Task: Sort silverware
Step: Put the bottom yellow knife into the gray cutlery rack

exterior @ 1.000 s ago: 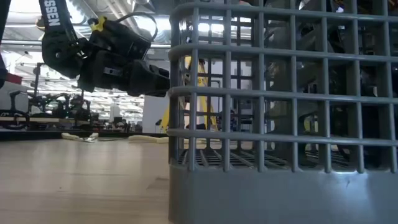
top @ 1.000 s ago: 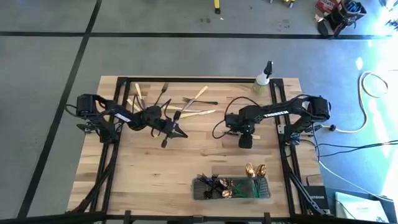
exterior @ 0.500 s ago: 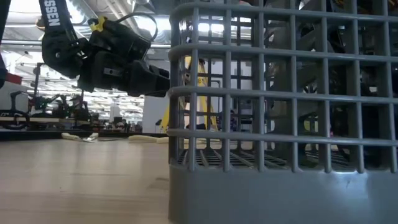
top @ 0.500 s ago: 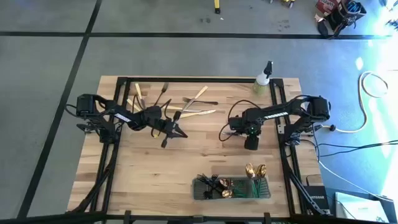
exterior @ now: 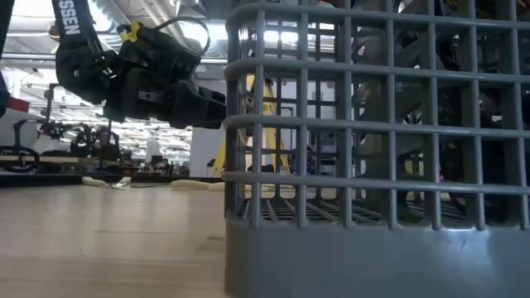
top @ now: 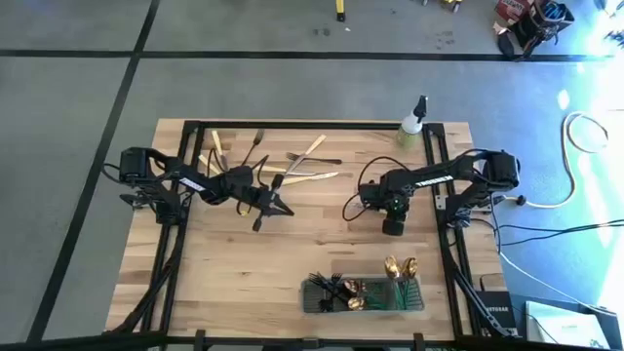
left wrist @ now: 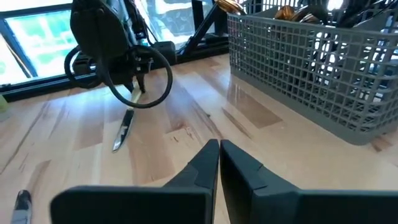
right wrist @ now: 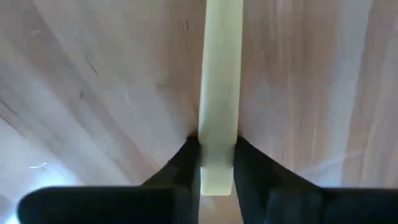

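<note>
Between the right claw's (right wrist: 216,163) clenched fingers, a pale cream handle (right wrist: 219,81), probably a knife's.

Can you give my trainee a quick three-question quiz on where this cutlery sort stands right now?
1. True or false: the right claw is shut on a pale-handled utensil.
2. What state is the left claw in? A) gripping a fork B) shut with nothing in it C) wide open
3. Fill in: sorted cutlery already stands in the grey mesh ___ at the table's near edge.

Key: 1 true; 2 B; 3 basket.
</note>
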### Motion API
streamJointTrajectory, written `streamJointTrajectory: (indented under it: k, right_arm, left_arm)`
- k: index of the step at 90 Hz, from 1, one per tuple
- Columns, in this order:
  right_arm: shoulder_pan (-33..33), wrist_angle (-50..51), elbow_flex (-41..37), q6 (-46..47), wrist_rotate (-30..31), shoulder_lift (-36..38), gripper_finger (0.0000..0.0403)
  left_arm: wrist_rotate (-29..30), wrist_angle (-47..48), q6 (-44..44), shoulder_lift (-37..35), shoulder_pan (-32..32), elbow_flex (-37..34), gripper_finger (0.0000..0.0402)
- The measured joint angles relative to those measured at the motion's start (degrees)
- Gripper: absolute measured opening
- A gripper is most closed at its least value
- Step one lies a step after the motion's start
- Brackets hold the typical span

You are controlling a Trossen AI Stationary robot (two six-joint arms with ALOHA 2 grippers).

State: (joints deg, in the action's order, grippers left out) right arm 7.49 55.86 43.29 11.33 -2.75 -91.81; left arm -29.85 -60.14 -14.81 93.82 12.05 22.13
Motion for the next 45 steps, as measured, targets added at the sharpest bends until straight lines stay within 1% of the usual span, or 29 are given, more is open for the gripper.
streamJointTrajectory:
  k: [7,13,32,45]
  right_arm:
    - [0.0,-0.3,0.0,1.0,0.0,0.0,0.0072]
    - [-0.3,-0.3,0.2,1.6,-0.1,-0.1,0.0076]
    - [-1.9,-2.9,2.7,1.8,0.1,-0.3,0.0061]
    - [-2.3,-4.7,4.2,2.0,-0.2,-0.3,0.0062]
  left_arm:
    - [0.0,0.0,0.0,0.0,0.0,0.0,0.0]
    - [0.0,0.0,0.0,0.0,0.0,0.0,0.0]
    - [0.0,0.0,0.0,0.0,0.0,0.0,0.0]
    - [0.0,0.0,0.0,0.0,0.0,0.0,0.0]
